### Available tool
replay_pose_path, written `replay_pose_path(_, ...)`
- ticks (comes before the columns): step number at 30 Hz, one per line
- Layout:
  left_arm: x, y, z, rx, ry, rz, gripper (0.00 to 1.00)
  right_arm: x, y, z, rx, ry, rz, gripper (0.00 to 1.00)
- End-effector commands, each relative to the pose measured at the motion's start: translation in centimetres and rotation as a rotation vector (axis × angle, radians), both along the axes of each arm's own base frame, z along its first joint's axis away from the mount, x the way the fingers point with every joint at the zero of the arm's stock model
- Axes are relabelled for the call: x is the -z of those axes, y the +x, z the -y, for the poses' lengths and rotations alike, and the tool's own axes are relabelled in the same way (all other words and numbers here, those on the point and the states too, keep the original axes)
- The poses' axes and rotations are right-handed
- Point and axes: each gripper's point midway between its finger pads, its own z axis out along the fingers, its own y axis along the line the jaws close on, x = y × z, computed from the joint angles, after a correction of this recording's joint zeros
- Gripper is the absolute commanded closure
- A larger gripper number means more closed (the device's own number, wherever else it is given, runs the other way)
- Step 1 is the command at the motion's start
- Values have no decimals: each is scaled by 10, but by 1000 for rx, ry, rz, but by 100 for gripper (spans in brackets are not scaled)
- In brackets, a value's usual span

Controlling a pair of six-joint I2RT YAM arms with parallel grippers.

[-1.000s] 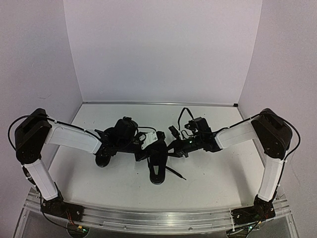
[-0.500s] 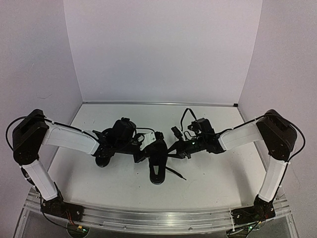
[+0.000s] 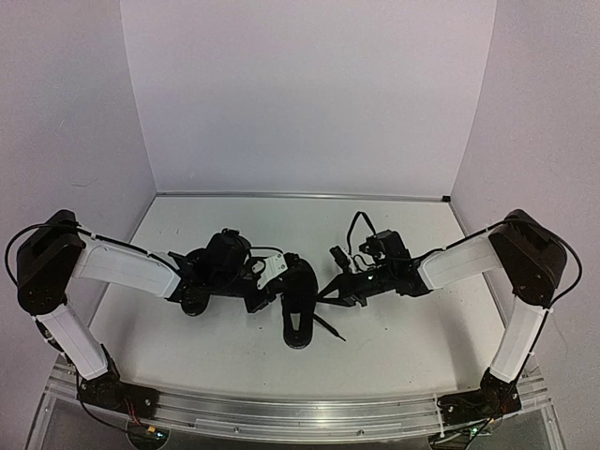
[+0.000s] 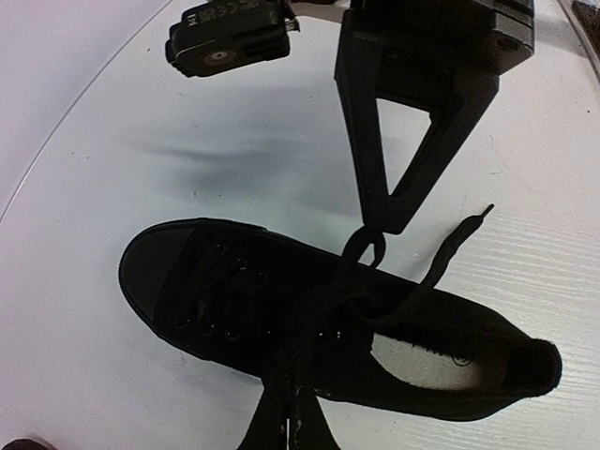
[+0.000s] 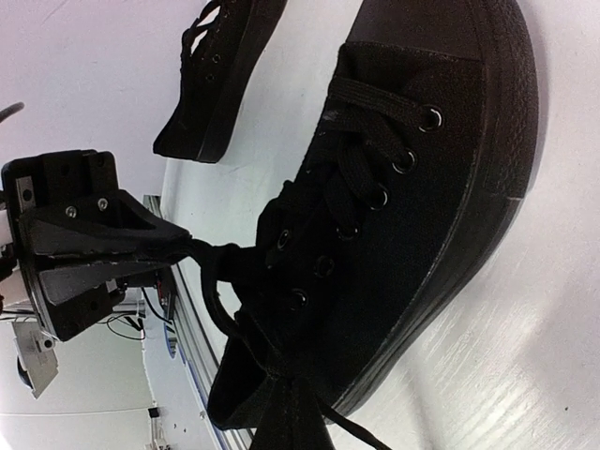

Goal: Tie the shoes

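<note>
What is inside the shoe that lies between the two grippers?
A pale insole with a round mark shows at the heel; further forward the laces and upper hide it.

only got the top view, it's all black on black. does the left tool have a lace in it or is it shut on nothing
Observer: It has one. In the right wrist view the left tool is pinched shut on a lace strand drawn out sideways from the eyelets of the nearer shoe.
Operator: ok and the right tool, same lace or something else
Observer: In the left wrist view the right tool is shut on a small lace loop standing up over the middle of that shoe, near the top of the lacing.
</note>
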Motion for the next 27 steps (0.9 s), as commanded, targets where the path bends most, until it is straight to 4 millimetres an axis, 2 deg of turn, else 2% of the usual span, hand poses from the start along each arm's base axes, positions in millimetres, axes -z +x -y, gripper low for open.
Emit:
replay_pose_path(1, -8, 11, -7, -72, -7, 30, 100, -4, 2, 6, 28, -7, 30, 100)
replay_pose_path(11, 4, 21, -12, -119, 29, 25, 100, 7, 0, 27, 72, -67, 17, 100)
replay_pose_path(15, 4, 18, -12, -100, 31, 19, 100, 5, -4, 28, 55, -66, 21, 100)
replay_pose_path(18, 4, 13, -7, -62, 19, 9, 100, -3, -2, 19, 19, -32, 20, 100)
replay_pose_path(22, 3, 12, -2, -40, 14, 9, 100, -16, 10, 5, 9, 7, 16, 78)
replay_pose_path(25, 4, 12, 0, -33, 20, 9, 100, -25, 18, -2, 13, 26, 23, 67)
replay_pose_path(27, 2, 13, 0, -31, 20, 12, 100, -29, 20, -4, 9, 36, 27, 64)
